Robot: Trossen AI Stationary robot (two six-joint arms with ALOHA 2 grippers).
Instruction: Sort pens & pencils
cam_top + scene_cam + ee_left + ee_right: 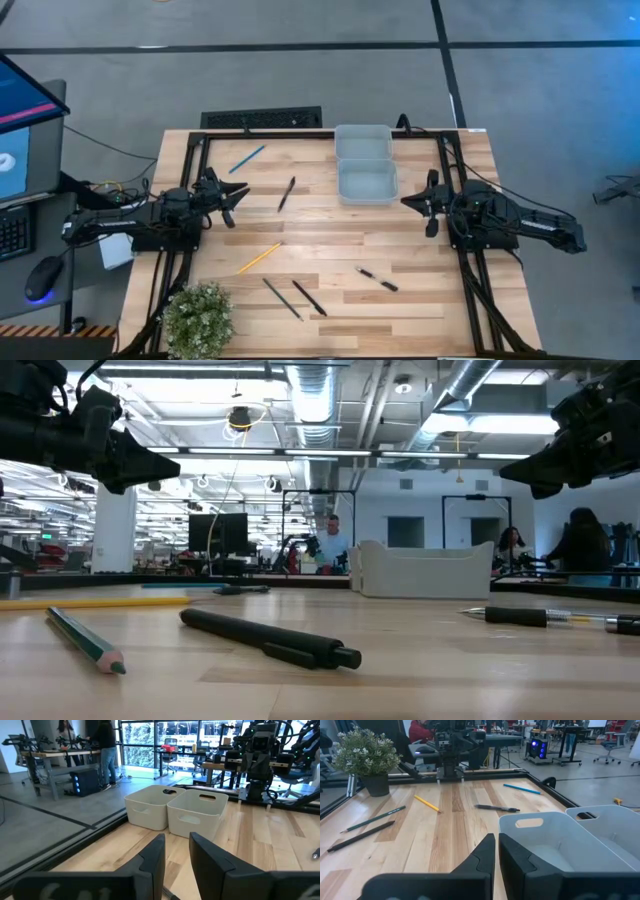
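The left gripper (240,191) hovers at the table's (420,300) left edge, fingers narrowly apart, holding nothing – pencils (247,158) and pens (309,298) lie scattered across the wood, outside the two bins (364,164) – the right gripper (408,201) waits slightly open beside the bins

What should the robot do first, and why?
Probably send the left gripper to the black pen close by. Both bins look empty, every pen and pencil lies loose on the table, and neither gripper holds anything; the right gripper waits beside the bins.
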